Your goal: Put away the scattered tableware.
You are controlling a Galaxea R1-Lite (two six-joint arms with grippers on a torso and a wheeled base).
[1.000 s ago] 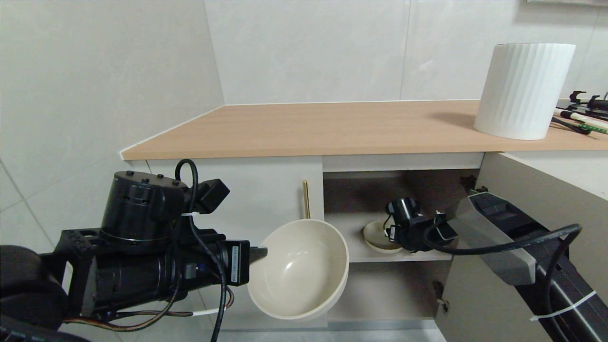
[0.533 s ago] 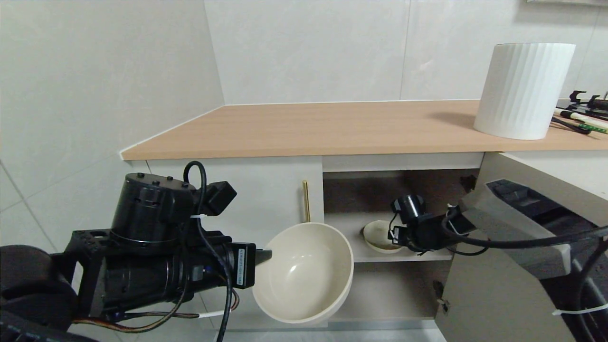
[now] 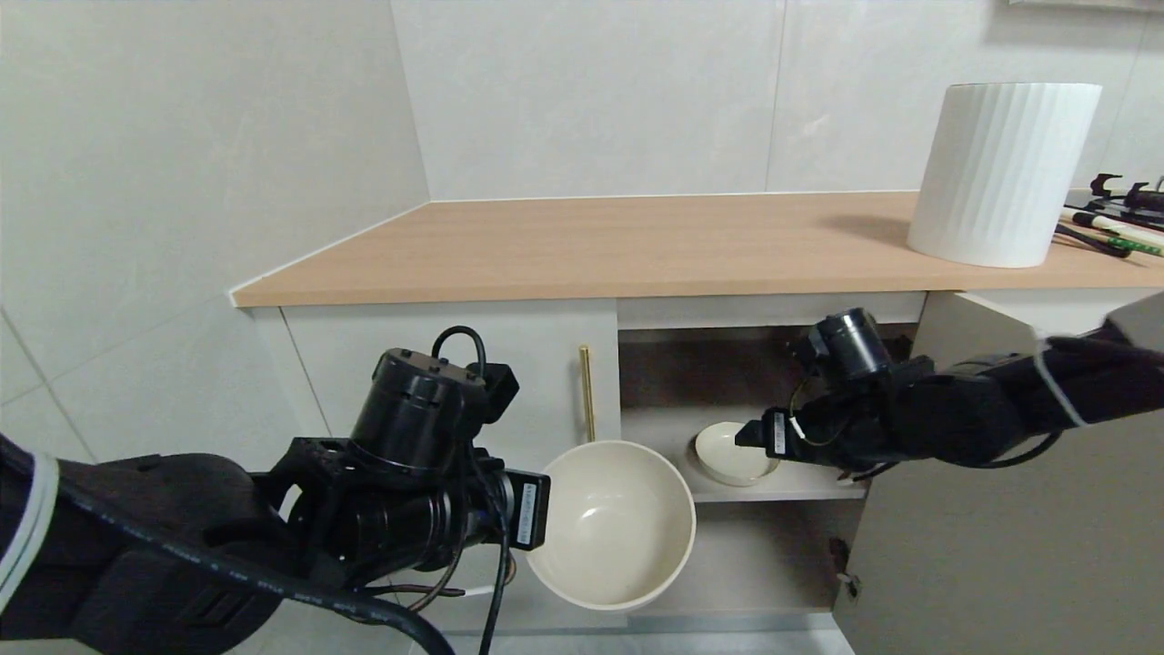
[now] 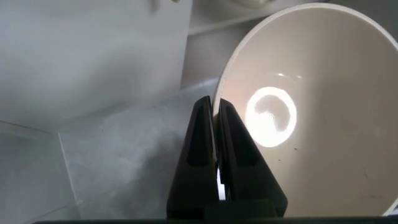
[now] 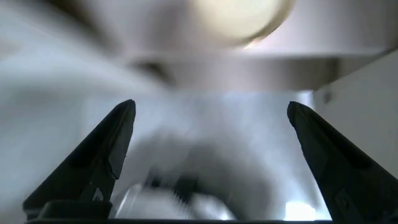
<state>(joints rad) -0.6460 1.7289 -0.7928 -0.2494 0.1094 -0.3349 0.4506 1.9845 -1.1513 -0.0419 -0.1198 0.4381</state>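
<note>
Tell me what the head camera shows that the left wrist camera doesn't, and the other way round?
Head view: the wooden countertop, the white ribbed container standing on it, and the right gripper, open, in front of the open cabinet shelf. Left wrist view: a close look at the left gripper shut on the cream bowl, the rim between its fingers. Both: the bowl in the left gripper.

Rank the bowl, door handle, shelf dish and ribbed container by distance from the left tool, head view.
1. bowl, gripped by the left tool.
2. door handle, just above it.
3. dish, on the cabinet shelf, rightward.
4. ribbed container, far right on the countertop.
</note>
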